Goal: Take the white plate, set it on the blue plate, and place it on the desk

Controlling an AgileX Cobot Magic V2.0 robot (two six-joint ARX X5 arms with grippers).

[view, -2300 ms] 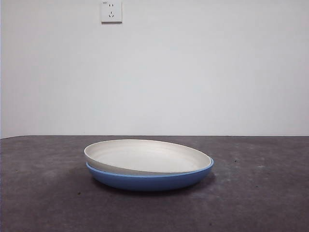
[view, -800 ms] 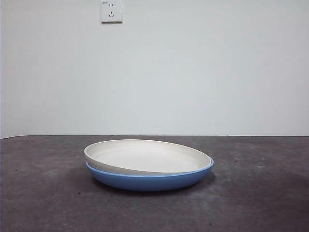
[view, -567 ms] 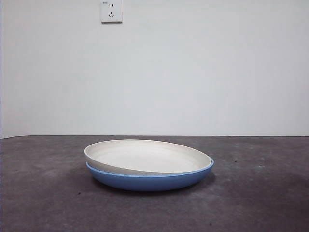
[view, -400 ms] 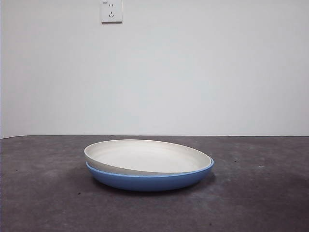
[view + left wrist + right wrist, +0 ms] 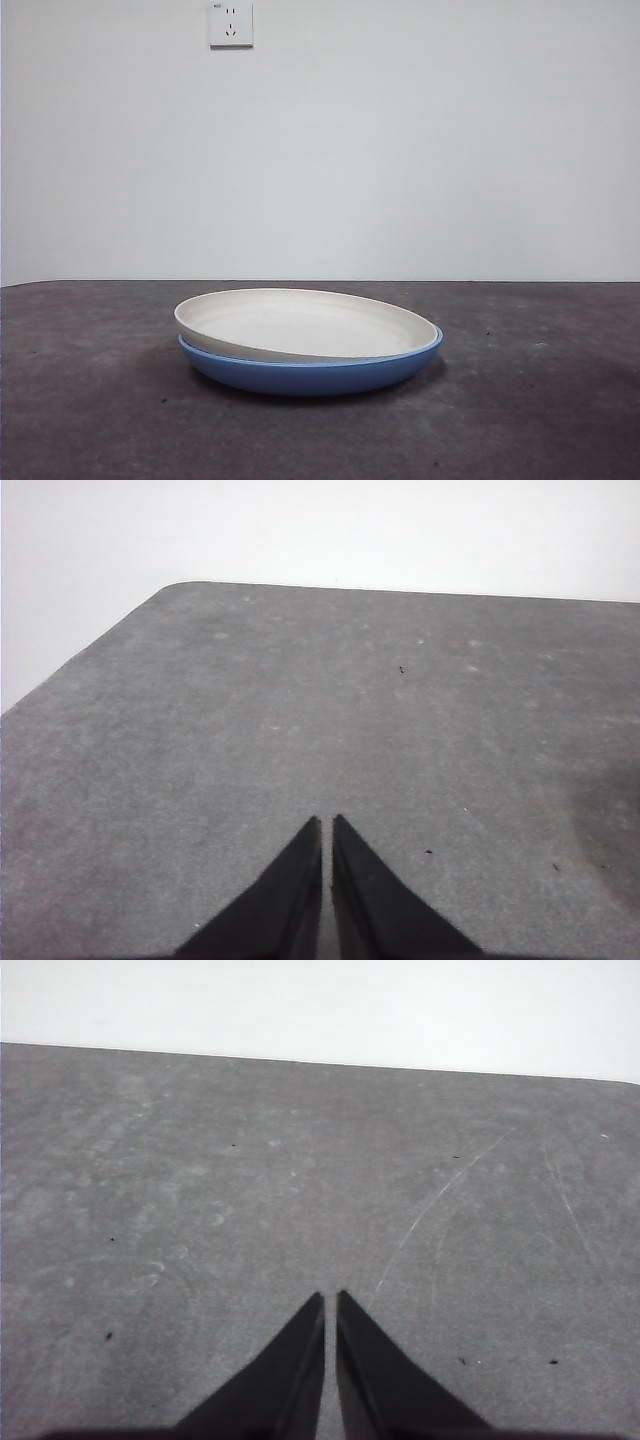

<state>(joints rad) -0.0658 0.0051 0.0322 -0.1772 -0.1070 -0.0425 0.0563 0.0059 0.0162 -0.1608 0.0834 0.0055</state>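
The white plate [image 5: 300, 322] rests inside the blue plate [image 5: 310, 373] on the desk [image 5: 540, 400], a little left of centre in the front view. The white plate sits slightly tilted, its left rim raised above the blue rim. Neither arm shows in the front view. My left gripper [image 5: 327, 825] is shut and holds nothing, over bare desk [image 5: 300, 710] near a rounded corner. My right gripper [image 5: 330, 1300] is also shut and holds nothing, over bare desk [image 5: 250, 1190]. Neither plate appears in the wrist views.
A white wall with a power socket [image 5: 230, 23] stands behind the desk. The desk's far edge [image 5: 320, 1060] shows in both wrist views, and faint curved scratches [image 5: 430, 1210] mark the surface under the right gripper.
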